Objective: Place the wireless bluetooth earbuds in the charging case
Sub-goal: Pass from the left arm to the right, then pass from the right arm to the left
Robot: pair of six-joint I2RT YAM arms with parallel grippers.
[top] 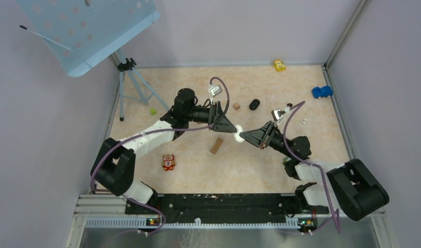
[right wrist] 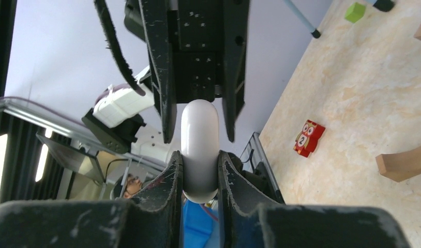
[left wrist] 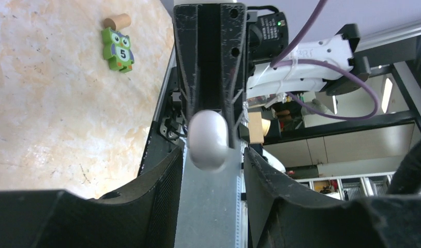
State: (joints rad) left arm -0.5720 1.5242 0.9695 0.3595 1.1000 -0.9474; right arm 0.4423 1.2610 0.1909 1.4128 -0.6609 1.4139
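Note:
My right gripper (top: pixel 244 136) is shut on a closed white rounded charging case (top: pixel 239 133) and holds it above the table's middle. In the right wrist view the case (right wrist: pixel 199 147) stands pinched between my fingers (right wrist: pixel 173 178). My left gripper (top: pixel 232 128) is open, its jaws on either side of the case's far end without touching. In the left wrist view the case (left wrist: pixel 208 139) sits just beyond my open fingers (left wrist: pixel 162 181). A tiny white earbud (top: pixel 304 121) and a tiny black one (top: pixel 289 105) lie on the table to the right.
A black oval object (top: pixel 254 104) and a small wooden cube (top: pixel 236 106) lie behind the grippers. A tan wooden block (top: pixel 216 145), a red owl block (top: pixel 168 162), a green cube (top: pixel 153 111), a tripod (top: pixel 133 77), a yellow toy car (top: pixel 279 65) and a blue one (top: pixel 321 92) stand around.

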